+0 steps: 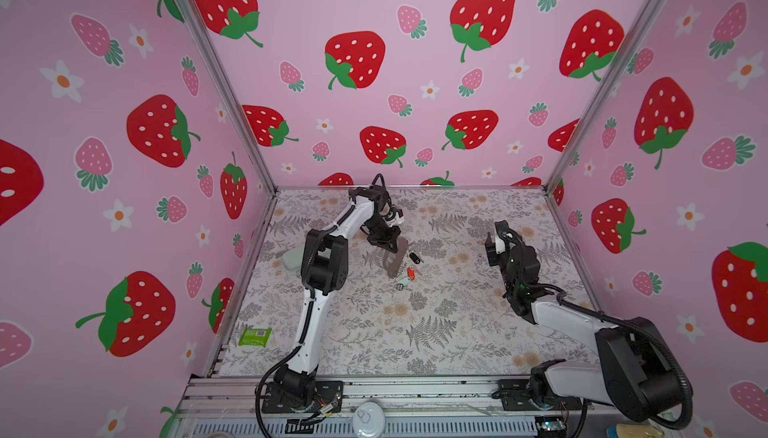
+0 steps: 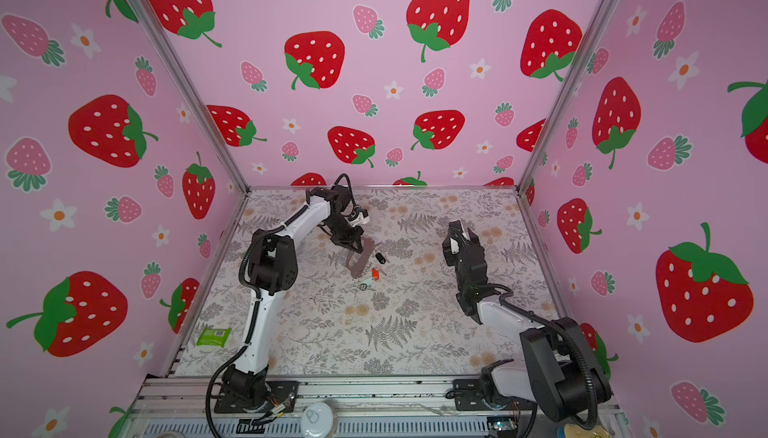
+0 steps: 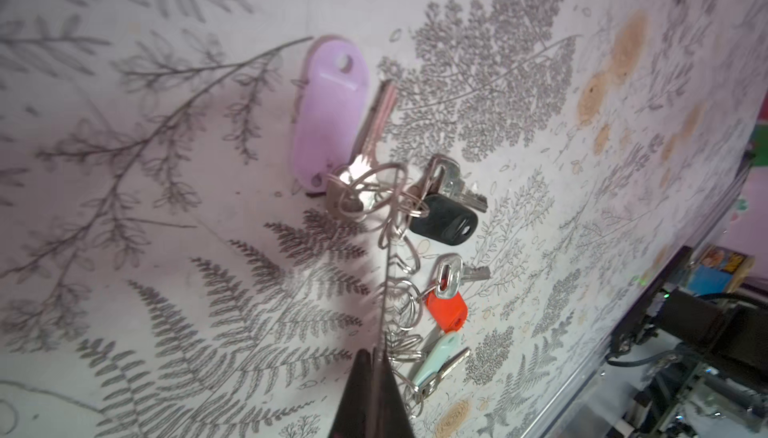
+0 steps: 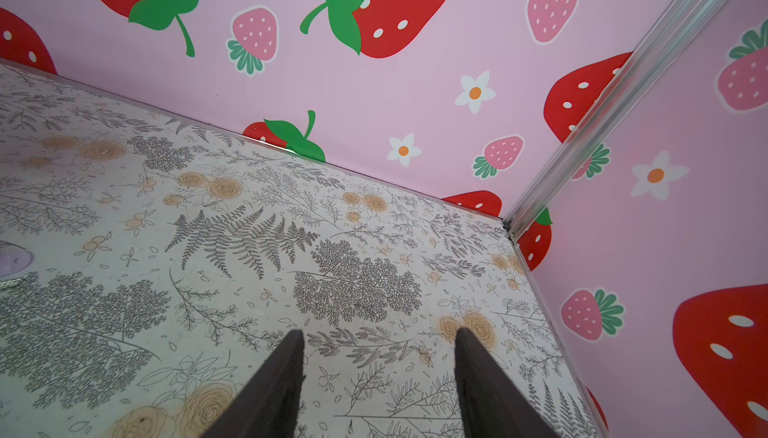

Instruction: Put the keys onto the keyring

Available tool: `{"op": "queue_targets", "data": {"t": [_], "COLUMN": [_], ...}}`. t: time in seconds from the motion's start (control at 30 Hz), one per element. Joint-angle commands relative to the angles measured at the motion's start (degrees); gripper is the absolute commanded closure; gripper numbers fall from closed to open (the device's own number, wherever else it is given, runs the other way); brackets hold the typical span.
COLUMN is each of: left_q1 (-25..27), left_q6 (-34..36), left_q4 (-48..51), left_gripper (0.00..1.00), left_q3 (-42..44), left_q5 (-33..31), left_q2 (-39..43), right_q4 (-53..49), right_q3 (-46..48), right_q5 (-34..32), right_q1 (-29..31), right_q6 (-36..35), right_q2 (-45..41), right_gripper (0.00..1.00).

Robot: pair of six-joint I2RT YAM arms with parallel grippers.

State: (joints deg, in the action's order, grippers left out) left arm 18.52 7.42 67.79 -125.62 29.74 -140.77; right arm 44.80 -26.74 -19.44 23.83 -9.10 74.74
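Four keys (image 3: 446, 273): are lying on the floral mat (image 1: 415, 332) at the foot of the strap loop, each one carrying a coloured tag.
Keyring (image 1: 395, 259): its taupe strap loop is standing up from the mat, with the upper end sitting in the left gripper and the lower end reaching down to the keys.
Silvery rings (image 3: 374, 190): are lying linked and tangled just beside the foot of the strap loop. I cannot tell whether every key is threaded on.
Lilac tag (image 3: 330, 111): is lying flat beside a long silver key, touching the rings.
Black tag (image 1: 414, 257), red tag (image 1: 411, 273), pale tag (image 1: 402, 281): are lying in a short row just beside the strap loop, on its right-arm side in both top views.
Left gripper (image 3: 374, 359): is pinching the strap loop, with the fingers pressing almost together. In the left wrist view the band is running out edge-on from between them.
Right gripper (image 4: 379, 332): is hanging well apart from the strap loop, with its fingers (image 4: 469, 357) spread wide over bare mat and gripping nothing.
Green packet (image 1: 254, 337): is lying well apart from the strap loop, past the left arm.
Grey-green case (image 1: 293, 259): is lying near the strap loop, partly hidden behind the left arm.
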Motion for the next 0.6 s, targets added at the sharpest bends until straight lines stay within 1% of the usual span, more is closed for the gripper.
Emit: {"op": "queue_targets", "data": {"t": [0.0, 0.03, 0.17, 0.2, 0.3, 0.4, 0.5, 0.53, 0.57], "left_q1": [-1.22, -1.58, -3.48, -4.0, -5.03, -5.25, -5.43, -5.41, -5.25], "left_q6": [-1.69, -2.02, -5.75, -6.71, -9.36, -10.74, -12.03, -12.31, -12.22], "left_q4": [0.77, 0.78, -1.98, -3.39, -8.25, -11.01, -17.24, -20.68, -24.63], "left_gripper": [0.84, 0.81, 0.59, 0.56, 0.52, 0.51, 0.51, 0.51, 0.5], "left_q3": [-0.57, -0.39, 3.77, 5.37, 11.11, 15.41, 22.87, 26.6, 30.4], "left_q5": [2.62, 2.25, 0.38, 0.12, -3.77, -10.06, -13.3, -13.98, -14.33], "left_q2": [-1.83, -1.8, 0.87, 2.24, 7.63, 13.27, 21.16, 24.84, 28.46], "right_q4": [0.6, 0.51, -0.27, -0.37, -0.48, -1.59, -1.73, -1.52, -1.09], "right_q3": [-0.75, -0.38, 1.38, 1.92, 3.67, 5.24, 7.09, 7.83, 8.37], "right_q5": [0.09, 0.11, 1.27, 1.57, 2.36, 2.64, 2.66, 2.76, 2.91], "right_q1": [-0.24, -0.28, -1.11, -1.32, -2.14, -3.21, -4.84, -5.54, -6.14], "right_q6": [-0.22, -0.52, -0.57, -0.44, -0.1, 0.18, 1.09, 1.27, 1.6], "right_q2": [-0.32, -0.67, -2.95, -3.55, -6.02, -8.6, -10.95, -11.67, -11.98], "right_gripper": [0.39, 0.39, 0.37, 0.36, 0.34, 0.3, 0.26, 0.22, 0.15]}}
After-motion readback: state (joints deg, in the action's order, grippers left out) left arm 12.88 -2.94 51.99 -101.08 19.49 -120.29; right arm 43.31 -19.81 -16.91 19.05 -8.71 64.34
